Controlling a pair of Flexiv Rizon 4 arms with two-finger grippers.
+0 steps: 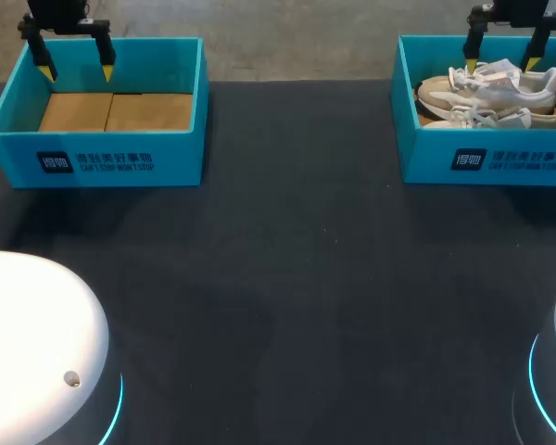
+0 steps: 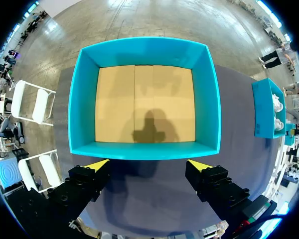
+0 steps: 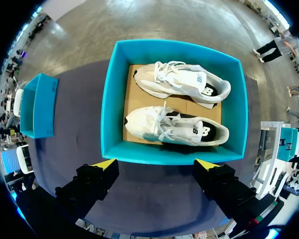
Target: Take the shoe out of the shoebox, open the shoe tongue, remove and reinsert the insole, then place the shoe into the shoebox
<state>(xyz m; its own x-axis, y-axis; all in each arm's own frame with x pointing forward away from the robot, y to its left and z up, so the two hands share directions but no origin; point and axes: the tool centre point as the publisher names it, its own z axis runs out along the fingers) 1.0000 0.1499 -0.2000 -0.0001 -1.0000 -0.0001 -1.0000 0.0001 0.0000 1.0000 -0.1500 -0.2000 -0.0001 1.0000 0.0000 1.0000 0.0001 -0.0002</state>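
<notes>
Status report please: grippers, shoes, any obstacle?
Left gripper open by left shoebox; right gripper open by right shoebox. Shoes inside it, side by side, untouched. Nothing covers them.

A robotics lab: black worktable (image 1: 287, 278), two teal shoeboxes (image 1: 111, 162) (image 1: 486, 162), a robot arm (image 1: 65, 11) above each.

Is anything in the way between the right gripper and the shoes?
Nothing visible is. The shoebox has no lid, and both shoes lie uncovered inside it, ahead of the open right gripper.
</notes>
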